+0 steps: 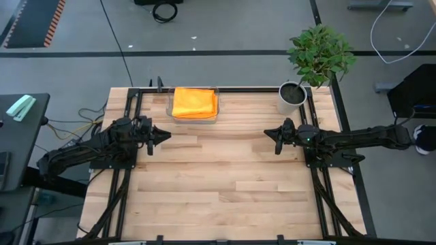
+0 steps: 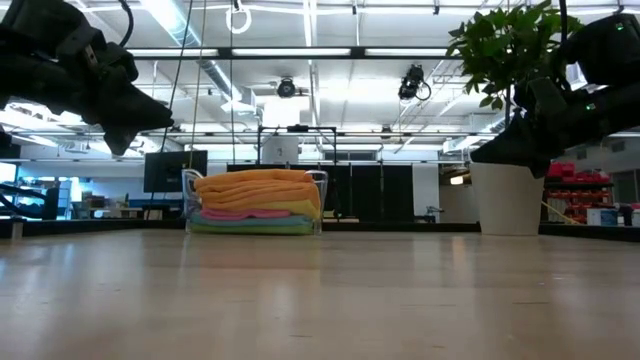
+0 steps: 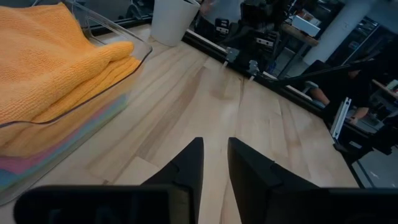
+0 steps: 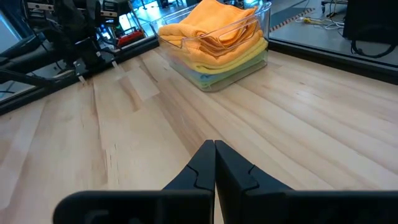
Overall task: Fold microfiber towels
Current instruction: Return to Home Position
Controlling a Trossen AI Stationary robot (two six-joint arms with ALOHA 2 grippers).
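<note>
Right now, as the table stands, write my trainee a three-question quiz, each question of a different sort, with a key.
1. True or false: an orange towel lies uppermost in the clear bin.
2. What stands at the far right corner of the table? A) potted plant B) blue bucket C) desk lamp
3. Fill in: the fingers of the right claw are ___.
Key: 1 true; 2 A; 3 shut.

Legible txt/labels/brands/nos.: none. Markings in the room beyond the table [image 1: 225, 177] are too small to read.
</note>
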